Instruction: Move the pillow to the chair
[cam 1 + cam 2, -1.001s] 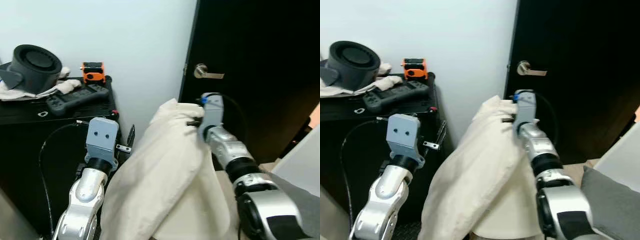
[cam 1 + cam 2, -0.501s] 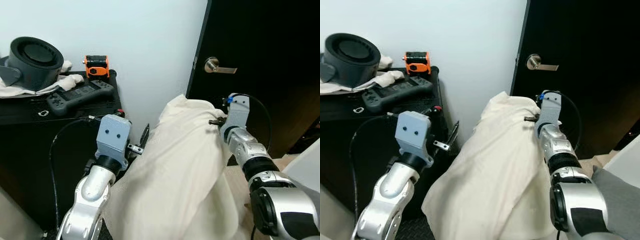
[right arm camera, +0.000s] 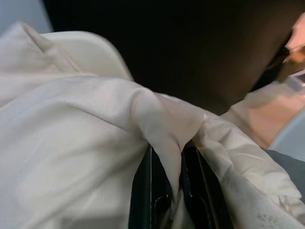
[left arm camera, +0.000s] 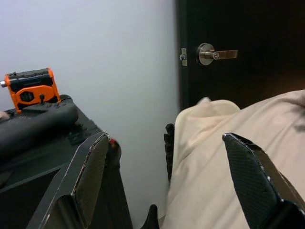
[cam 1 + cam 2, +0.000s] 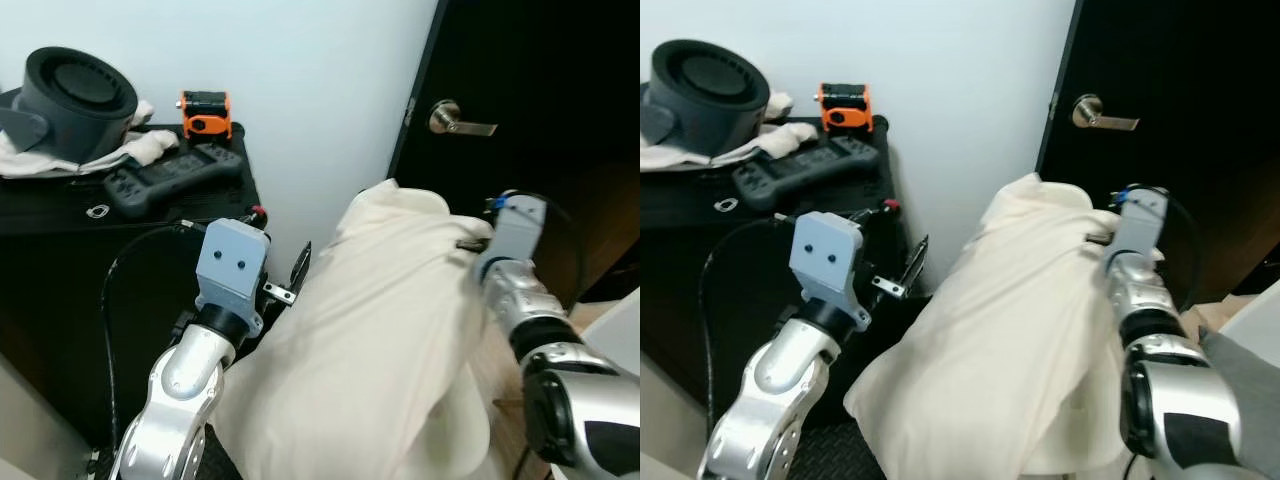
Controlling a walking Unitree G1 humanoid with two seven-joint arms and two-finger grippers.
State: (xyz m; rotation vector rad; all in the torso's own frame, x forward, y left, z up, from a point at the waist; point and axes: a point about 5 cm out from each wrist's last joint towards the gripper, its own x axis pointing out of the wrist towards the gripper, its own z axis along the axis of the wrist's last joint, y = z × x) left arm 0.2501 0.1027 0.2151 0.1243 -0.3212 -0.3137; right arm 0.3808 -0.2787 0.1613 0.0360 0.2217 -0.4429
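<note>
The pillow (image 5: 380, 330) hangs in the air between both arms, its long axis slanting from low on the robot's left up toward the dark door (image 5: 540, 60). The right gripper (image 3: 167, 191) pinches a fold near its upper end. The left gripper (image 4: 167, 181), spread wide and holding nothing, points past its left side toward the wall.

Pillow (image 5: 380, 330) between both arms, cabinet (image 5: 60, 260) at left, door (image 5: 540, 120) behind at right, wall (image 5: 310, 90) between them
</note>
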